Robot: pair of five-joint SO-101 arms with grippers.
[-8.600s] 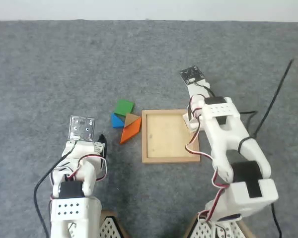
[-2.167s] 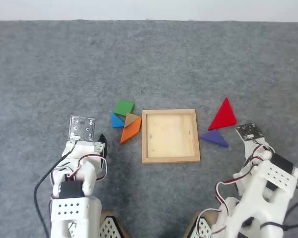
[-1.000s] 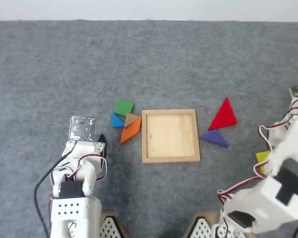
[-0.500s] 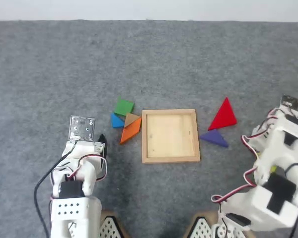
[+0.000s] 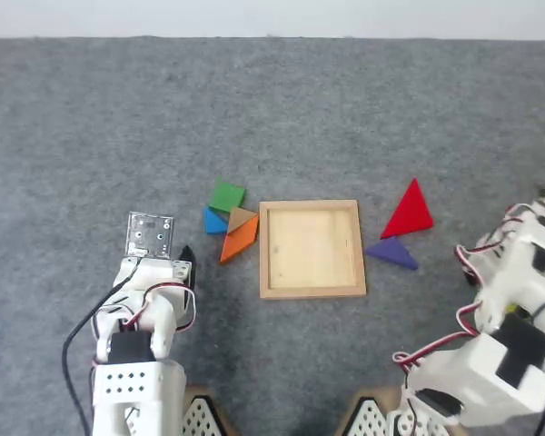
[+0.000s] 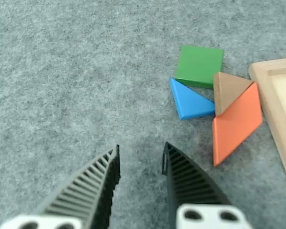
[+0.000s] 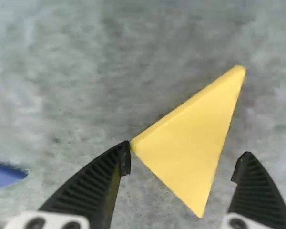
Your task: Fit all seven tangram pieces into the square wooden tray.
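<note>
Grey felt-like cloth covers the table (image 5: 272, 100), with the square wooden tray (image 5: 311, 292) empty at its centre. Off to the tray's right, beyond the red triangle (image 5: 409, 212) and purple triangle (image 5: 392, 252), the right gripper (image 7: 185, 153) hangs over the yellow triangle (image 7: 195, 138), which lies flat. Its jaws are spread wide and hold nothing: one meets a corner, the other stands past the far edge. A sound grasp likely needs a slight turn, so the jaws press two edges, not a point. How low the tips sit is hard to judge. The left gripper (image 6: 141, 150), slightly parted and empty, rests near four pieces left of the tray.
</note>
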